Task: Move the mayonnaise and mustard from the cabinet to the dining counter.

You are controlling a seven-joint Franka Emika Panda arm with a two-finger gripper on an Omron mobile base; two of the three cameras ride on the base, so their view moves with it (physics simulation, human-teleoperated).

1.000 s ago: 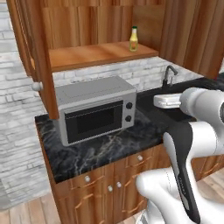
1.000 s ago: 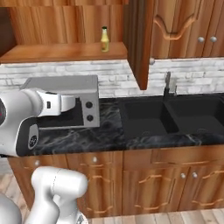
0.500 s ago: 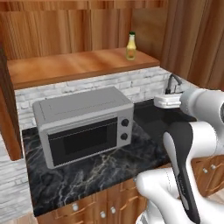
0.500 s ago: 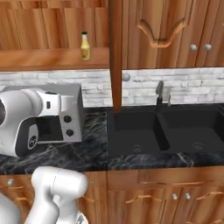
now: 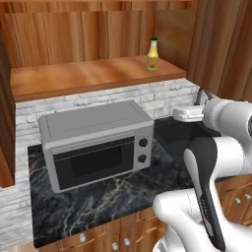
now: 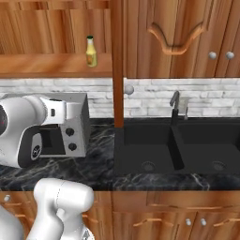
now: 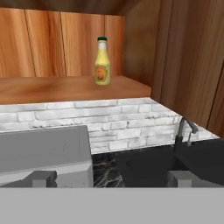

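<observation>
The base has driven closer to the cabinet (image 5: 88, 74); the gripper (image 7: 111, 177) (jaws apart, empty) faces the mustard (image 7: 102, 61), which needs reaching next.

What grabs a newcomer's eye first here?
A small slim yellow bottle with a dark green cap stands alone and upright on the open reddish-brown wooden cabinet shelf. Below it, a boxy grey microwave sits on the black marble counter, left of the black sink.
</observation>
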